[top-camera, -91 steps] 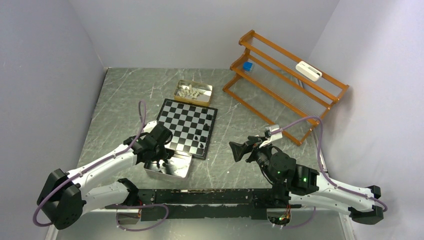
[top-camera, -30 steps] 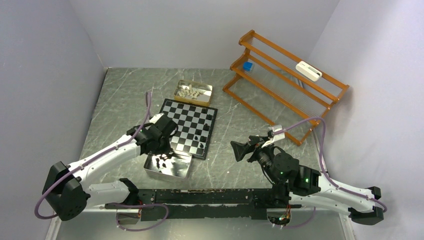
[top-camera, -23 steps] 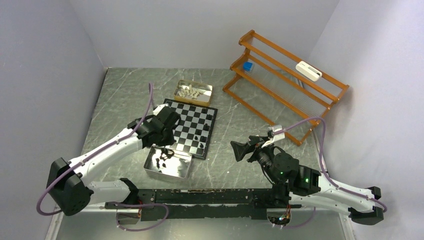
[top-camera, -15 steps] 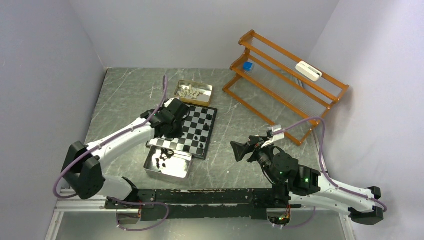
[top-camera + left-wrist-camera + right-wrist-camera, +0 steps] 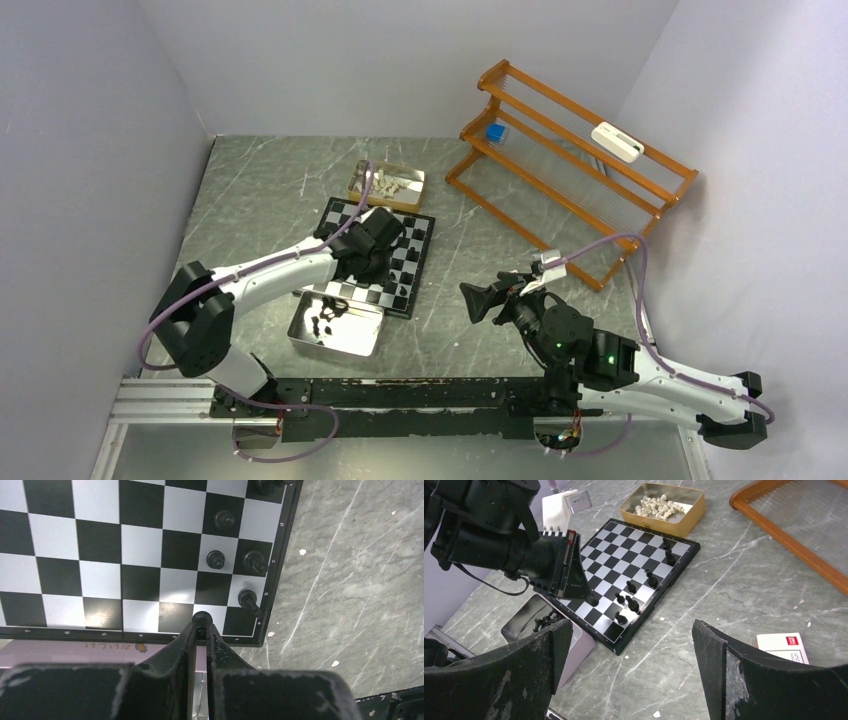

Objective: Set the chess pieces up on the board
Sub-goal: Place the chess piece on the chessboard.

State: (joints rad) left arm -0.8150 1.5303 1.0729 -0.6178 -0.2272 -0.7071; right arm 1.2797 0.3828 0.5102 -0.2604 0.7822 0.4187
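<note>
Left tool (image 5: pixel 201 632), pinched nearly shut on a black chess piece (image 5: pixel 202 617), hangs over the chessboard (image 5: pixel 100 545) near one corner, beside standing black pieces (image 5: pixel 215 558). The piece is best lowered vertically onto a square's centre and released once its base sits flat. Right tool (image 5: pixel 631 630) gapes empty.

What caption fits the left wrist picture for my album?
Left gripper holds a black chess piece over the board near its edge.
</note>
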